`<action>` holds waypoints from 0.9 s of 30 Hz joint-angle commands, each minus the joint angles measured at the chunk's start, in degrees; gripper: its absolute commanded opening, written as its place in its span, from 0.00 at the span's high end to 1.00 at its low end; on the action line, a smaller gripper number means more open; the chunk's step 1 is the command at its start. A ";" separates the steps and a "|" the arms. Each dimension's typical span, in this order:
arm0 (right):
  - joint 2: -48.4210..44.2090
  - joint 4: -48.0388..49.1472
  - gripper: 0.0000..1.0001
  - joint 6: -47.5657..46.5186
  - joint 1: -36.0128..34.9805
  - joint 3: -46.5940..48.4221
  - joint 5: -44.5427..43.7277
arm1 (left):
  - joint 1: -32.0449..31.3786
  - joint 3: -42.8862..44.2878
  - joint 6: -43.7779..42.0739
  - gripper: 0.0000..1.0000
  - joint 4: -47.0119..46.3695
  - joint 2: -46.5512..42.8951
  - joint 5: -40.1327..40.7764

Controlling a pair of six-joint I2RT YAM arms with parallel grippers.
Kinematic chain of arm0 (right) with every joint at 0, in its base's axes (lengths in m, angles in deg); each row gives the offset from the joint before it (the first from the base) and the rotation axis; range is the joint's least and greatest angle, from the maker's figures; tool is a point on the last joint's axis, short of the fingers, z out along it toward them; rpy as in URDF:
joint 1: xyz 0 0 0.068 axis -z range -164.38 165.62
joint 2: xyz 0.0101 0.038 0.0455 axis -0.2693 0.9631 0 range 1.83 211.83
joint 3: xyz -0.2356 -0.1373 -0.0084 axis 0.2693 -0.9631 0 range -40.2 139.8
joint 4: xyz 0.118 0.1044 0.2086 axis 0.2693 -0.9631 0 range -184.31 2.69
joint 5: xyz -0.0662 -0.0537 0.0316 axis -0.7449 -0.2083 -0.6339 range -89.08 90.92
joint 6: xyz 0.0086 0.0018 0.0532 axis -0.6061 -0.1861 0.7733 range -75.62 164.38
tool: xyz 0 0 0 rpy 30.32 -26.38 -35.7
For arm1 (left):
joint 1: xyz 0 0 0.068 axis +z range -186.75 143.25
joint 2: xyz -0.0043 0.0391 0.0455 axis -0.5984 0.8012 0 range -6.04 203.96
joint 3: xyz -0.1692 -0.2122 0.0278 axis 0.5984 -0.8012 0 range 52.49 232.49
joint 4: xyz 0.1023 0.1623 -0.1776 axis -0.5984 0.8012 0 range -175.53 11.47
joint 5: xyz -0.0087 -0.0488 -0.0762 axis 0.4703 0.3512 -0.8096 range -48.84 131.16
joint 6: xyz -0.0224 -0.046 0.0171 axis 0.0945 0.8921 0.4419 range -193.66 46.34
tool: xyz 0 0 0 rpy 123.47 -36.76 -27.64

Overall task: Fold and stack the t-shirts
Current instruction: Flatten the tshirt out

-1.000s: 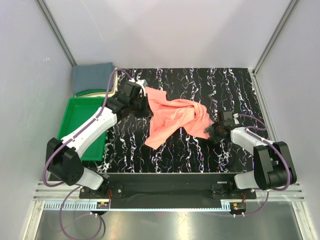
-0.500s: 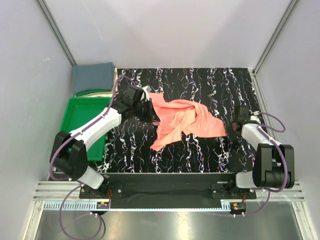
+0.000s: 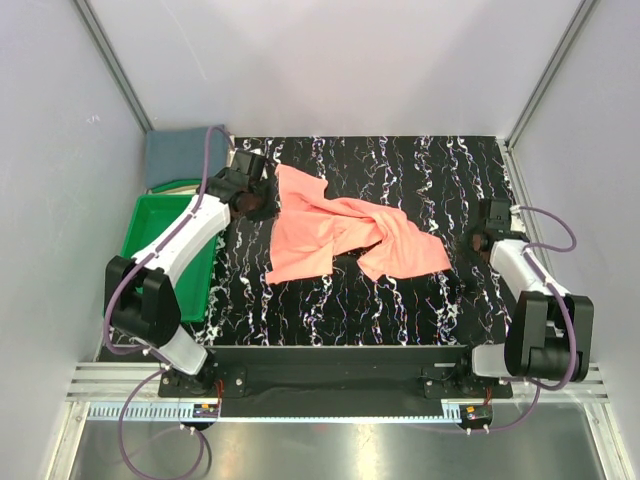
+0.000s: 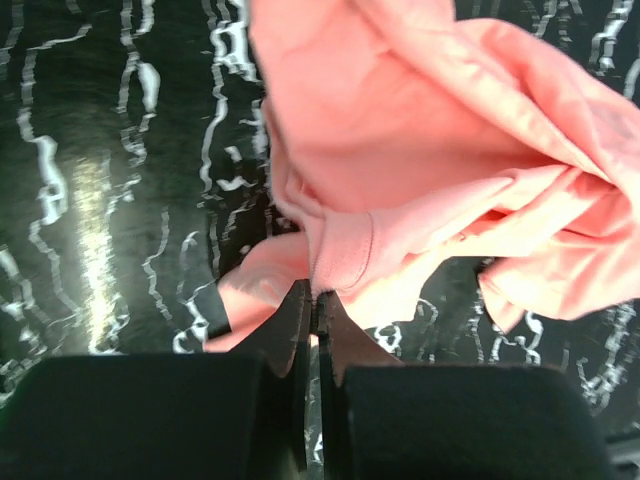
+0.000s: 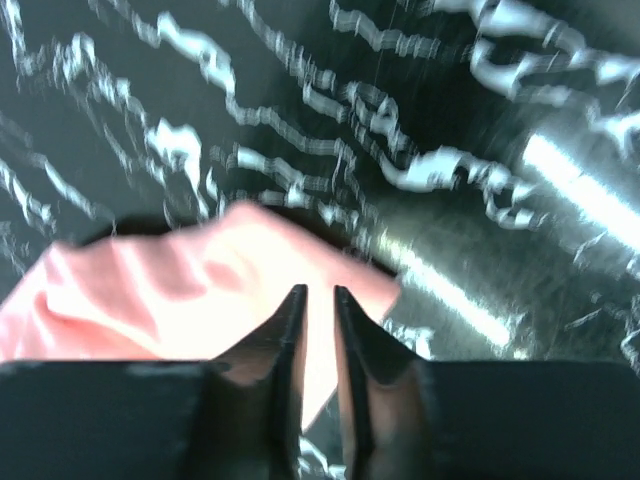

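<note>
The left gripper point(image 4: 315, 297) is pinched fully closed on an edge of the crumpled salmon-pink cloth t-shirt point(image 3: 340, 235), which lies mid-way across the black marbled tabletop point(image 3: 440, 170). The right gripper point(image 5: 318, 292) shows a narrow gap between its jaws, holds nothing, and hovers near the shirt's right edge.

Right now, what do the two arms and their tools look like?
The left arm and right arm have white shells between bulky black joints. A purple cable loops along each. The left tool and right tool are black, with two fingers tapering to narrow tips.
</note>
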 commanded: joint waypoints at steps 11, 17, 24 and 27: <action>-1.98 0.87 0.54 7.16 -14.63 -3.39 8.22 | -5.57 5.08 -0.39 1.00 0.83 -13.58 -5.52; 3.65 2.72 0.54 8.48 -15.86 -3.03 7.43 | -5.57 4.73 -0.56 1.00 1.61 -14.47 -5.01; 7.78 2.81 0.53 8.13 -15.78 -2.77 0.31 | -5.40 6.66 -2.67 1.00 4.08 -13.68 -0.17; 11.12 3.07 0.63 6.47 -15.78 -1.28 -2.24 | -4.96 7.01 -3.02 1.00 4.08 -12.28 -0.51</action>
